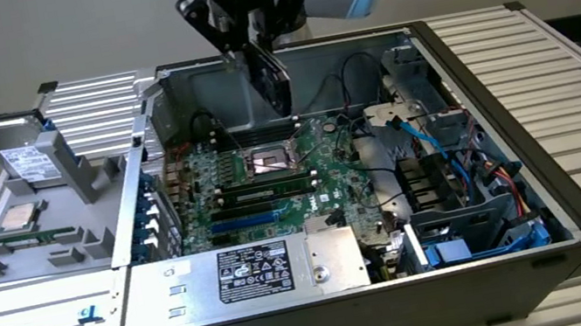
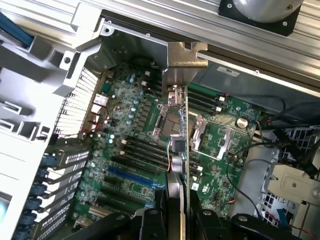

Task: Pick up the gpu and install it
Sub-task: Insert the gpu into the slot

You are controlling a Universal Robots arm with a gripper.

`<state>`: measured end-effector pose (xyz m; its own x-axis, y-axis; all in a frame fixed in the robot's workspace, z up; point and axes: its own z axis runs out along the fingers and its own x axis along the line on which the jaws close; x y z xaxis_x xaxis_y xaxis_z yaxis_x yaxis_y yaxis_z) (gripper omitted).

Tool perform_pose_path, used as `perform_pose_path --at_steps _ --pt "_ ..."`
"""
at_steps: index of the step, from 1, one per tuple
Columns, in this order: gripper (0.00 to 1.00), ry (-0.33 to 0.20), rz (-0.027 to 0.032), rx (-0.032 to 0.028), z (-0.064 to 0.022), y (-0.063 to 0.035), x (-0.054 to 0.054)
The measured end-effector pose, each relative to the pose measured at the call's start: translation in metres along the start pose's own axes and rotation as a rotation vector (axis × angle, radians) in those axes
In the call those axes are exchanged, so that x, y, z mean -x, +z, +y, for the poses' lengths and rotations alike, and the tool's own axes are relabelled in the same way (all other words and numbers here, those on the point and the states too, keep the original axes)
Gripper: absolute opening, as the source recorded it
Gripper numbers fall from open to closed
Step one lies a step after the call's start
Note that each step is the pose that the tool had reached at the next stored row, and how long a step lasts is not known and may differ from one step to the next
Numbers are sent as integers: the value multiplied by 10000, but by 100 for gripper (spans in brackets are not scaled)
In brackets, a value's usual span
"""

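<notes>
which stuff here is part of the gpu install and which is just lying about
Job in hand: gpu, gripped by the claw; motherboard below it.
Lying about: hard drive, power supply, blue cables.

Open desktop computer case (image 1: 558, 171) lies on its side at the centre of the exterior view, its green motherboard (image 1: 272, 193) exposed. A labelled power supply (image 1: 249, 272) sits at six o'clock, blue cables (image 1: 439, 149) at three. At nine o'clock, a grey fixture (image 1: 35, 259) carries an upright hard drive (image 1: 30, 158) and a processor chip (image 1: 19, 219).
</notes>
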<state>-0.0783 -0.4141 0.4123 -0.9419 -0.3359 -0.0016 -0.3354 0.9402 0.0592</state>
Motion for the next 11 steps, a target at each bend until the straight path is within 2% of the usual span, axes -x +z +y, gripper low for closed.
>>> perform_pose_path --at_steps 11 --pt "29 -1991 118 3 -2 9 5"
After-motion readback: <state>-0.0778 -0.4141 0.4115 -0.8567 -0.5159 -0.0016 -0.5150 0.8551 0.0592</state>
